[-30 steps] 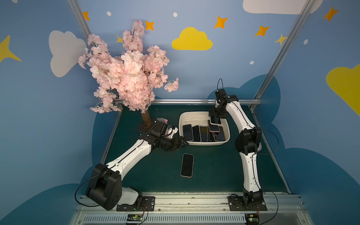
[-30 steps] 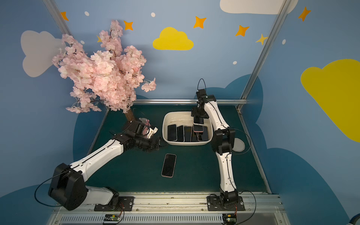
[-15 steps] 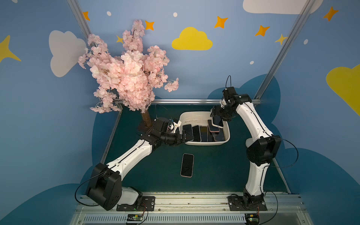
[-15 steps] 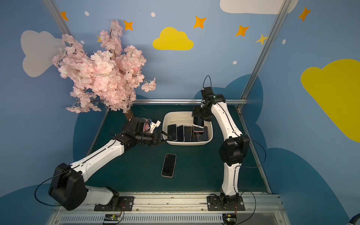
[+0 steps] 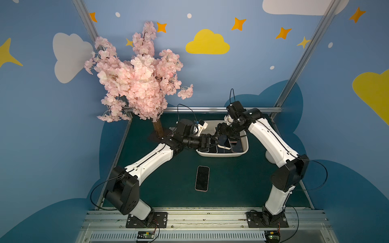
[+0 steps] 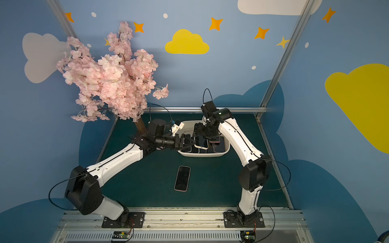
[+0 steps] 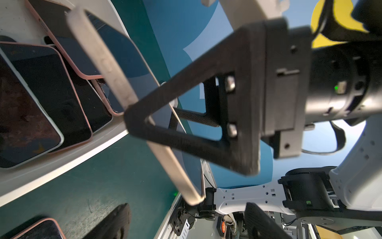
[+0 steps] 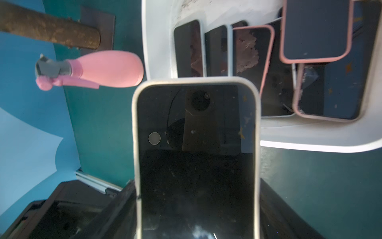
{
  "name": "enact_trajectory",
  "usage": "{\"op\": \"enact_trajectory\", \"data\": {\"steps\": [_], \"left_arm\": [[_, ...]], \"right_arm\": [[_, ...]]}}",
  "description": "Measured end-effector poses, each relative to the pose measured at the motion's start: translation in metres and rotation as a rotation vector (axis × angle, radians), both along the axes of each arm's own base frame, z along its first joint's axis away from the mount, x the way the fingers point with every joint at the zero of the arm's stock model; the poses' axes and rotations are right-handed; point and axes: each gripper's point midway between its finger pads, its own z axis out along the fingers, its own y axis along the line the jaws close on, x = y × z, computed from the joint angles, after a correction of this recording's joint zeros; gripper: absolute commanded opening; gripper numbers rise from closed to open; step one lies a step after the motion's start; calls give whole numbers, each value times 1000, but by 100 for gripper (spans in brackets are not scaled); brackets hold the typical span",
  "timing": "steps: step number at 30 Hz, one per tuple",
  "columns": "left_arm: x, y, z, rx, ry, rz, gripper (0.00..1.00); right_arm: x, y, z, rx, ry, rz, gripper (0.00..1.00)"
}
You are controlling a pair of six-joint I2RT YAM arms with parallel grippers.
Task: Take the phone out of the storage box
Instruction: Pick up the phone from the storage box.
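The cream-white storage box [image 5: 223, 156] [image 6: 202, 156] stands at the back of the green table with several phones lying in it [image 8: 248, 47] [image 7: 41, 82]. My right gripper [image 5: 223, 132] [image 8: 196, 207] is shut on a white-cased phone [image 5: 223, 145] [image 6: 201, 143] [image 8: 196, 144], gripping its long sides and holding it tilted above the box. My left gripper [image 5: 212, 143] [image 7: 189, 222] is open at the box's left part. The held phone's free end [image 7: 192, 196] lies between its fingers [image 7: 115, 221], touching neither.
Another phone [image 5: 202, 178] [image 6: 182, 178] lies screen up on the table in front of the box. A pink spray bottle [image 8: 107, 69] lies left of the box by the trunk [image 8: 49, 31] of the pink blossom tree [image 5: 139, 75].
The right gripper has carried the white-cased phone from the box's right end toward its middle. The left gripper has swung right from beside the box to the phone's end, and its jaws have narrowed slightly.
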Motion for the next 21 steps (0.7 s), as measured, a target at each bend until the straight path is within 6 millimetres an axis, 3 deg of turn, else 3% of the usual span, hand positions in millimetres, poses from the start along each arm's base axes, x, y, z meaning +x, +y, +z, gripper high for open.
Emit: {"op": "enact_trajectory", "data": {"steps": [5,13,19,21], "left_arm": [[0,-4,2,2,-4,-5,74],[5,-2,1,17,-9,23,52],[7,-3,-6,30,9,31,41],[8,-3,-9,35,16,32,34]], "right_arm": [[-3,5,3,4,-3,4,72],[-6,25,24,43,-56,39,71],[-9,32,19,32,-49,51,71],[-9,33,17,24,-48,51,71]]}}
